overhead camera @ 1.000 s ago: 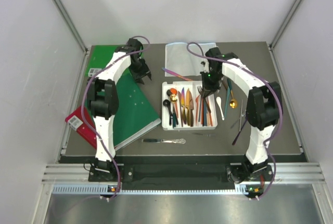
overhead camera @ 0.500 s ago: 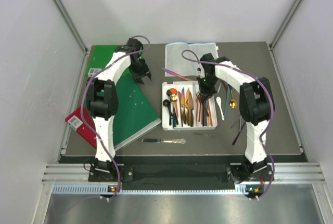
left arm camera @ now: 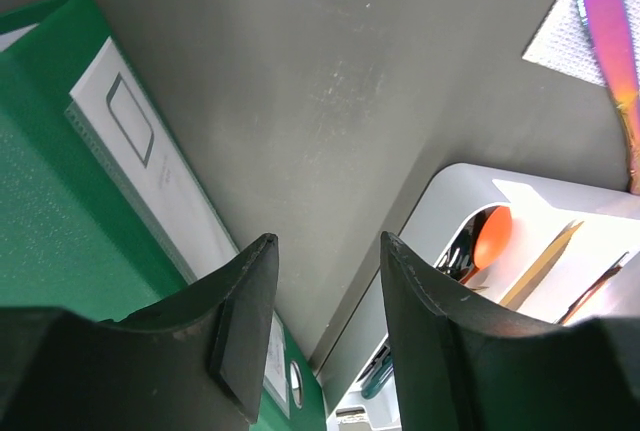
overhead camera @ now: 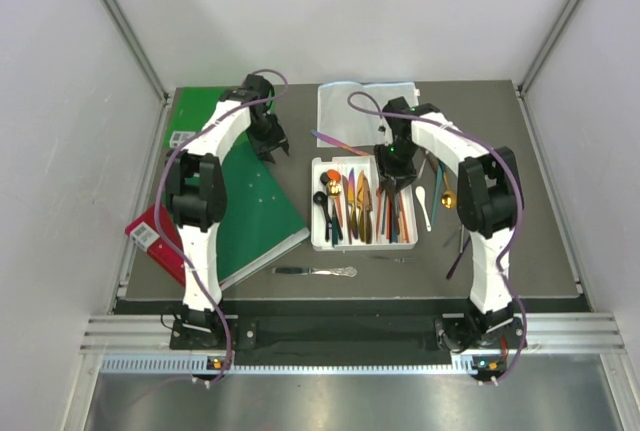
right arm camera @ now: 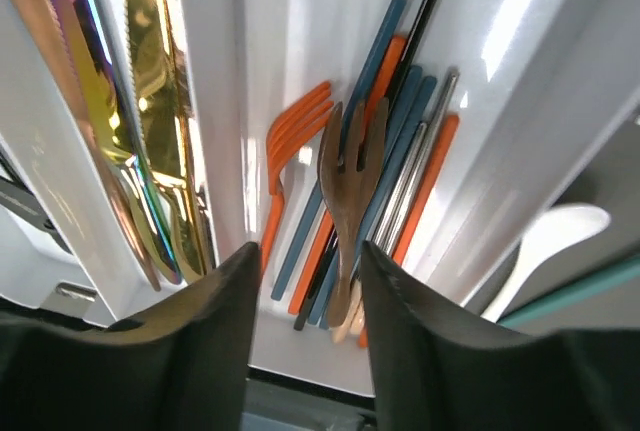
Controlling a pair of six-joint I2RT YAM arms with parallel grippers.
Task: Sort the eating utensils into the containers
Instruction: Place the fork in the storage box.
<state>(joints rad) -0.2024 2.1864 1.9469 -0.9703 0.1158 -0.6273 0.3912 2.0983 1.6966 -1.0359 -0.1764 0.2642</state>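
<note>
The white tray (overhead camera: 320, 241) holds several utensils in its long compartments. My right gripper (overhead camera: 392, 173) hovers over the tray's far right end, open (right arm camera: 307, 261). Below its jaws a brown wooden fork (right arm camera: 350, 176) lies loose on orange and teal utensils (right arm camera: 300, 151). Gold and iridescent knives (right arm camera: 150, 101) fill the compartment beside them. My left gripper (overhead camera: 270, 141) hangs open and empty (left arm camera: 328, 251) over the table left of the tray (left arm camera: 450, 186). Loose utensils still lie around: an iridescent one (overhead camera: 330, 138), a gold spoon (overhead camera: 448, 196), a white spoon (overhead camera: 424, 206) and a silver knife (overhead camera: 318, 271).
A green binder (overhead camera: 255, 201) lies left of the tray, its spine under my left gripper (left arm camera: 60, 211). A red book (overhead camera: 150, 236) pokes out beneath it. A white cloth (overhead camera: 360, 106) lies at the back. Dark slim utensils (overhead camera: 460, 251) rest near the right arm.
My right gripper shifted slightly left over the tray and opened, leaving the wooden fork in the right compartment. The left arm has stayed put.
</note>
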